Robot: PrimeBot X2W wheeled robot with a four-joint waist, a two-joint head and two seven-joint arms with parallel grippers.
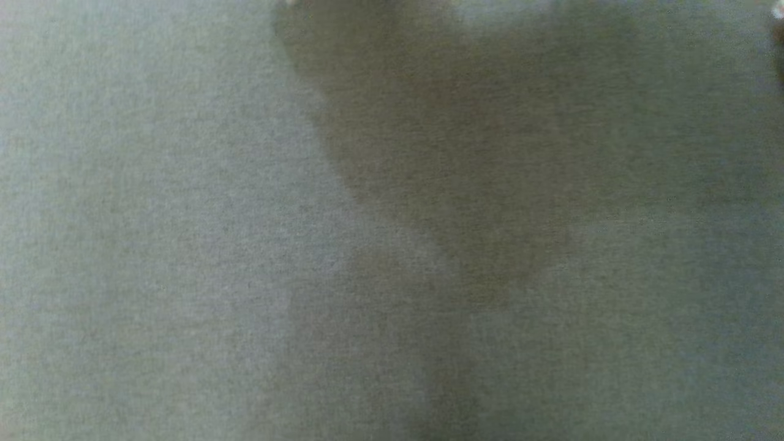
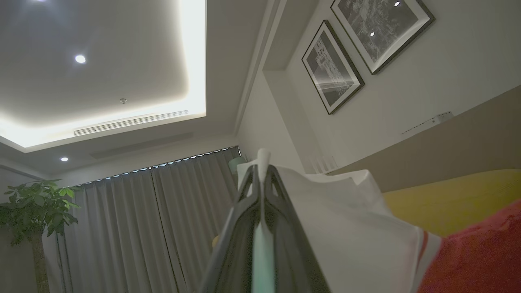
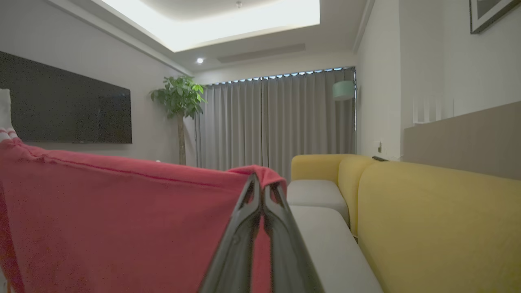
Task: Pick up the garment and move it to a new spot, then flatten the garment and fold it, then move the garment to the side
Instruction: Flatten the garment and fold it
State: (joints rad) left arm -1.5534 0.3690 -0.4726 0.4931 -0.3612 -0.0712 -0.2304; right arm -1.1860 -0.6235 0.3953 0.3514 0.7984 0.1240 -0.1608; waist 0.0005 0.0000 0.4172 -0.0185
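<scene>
Fingers on both arms are pressing fully together, each pair pinching cloth. The left fingers (image 2: 285, 228) are clamping a white edge of the garment (image 2: 346, 228), with a thin fold of it poking out past the tips. The right fingers (image 3: 238, 244) are biting a red edge, a small hump of fabric bunching just over their tips.

Between the two grips the garment (image 3: 122, 211) is hanging in the air as one sheet. Its top edge is running fairly taut from one pinch towards the other, and nothing is carrying its weight but the two arms. It is mostly red, going to white past a couple of narrow stripes on the left arm's side.

It is looking like light, soft knit cloth: limp, not fragile and not slippery. I judge it will be sagging and swinging wherever it is not being stretched. Corners or hemmed edges, well apart, seem the sensible places to hold it, which is roughly where the pinches are sitting now.

Beyond the cloth, a yellow sofa (image 3: 427, 228) with pale seat cushions (image 3: 325, 244) is standing just beside the right arm.

Below the head camera a blurred grey weave (image 1: 184, 245) is showing. That is not the garment.
</scene>
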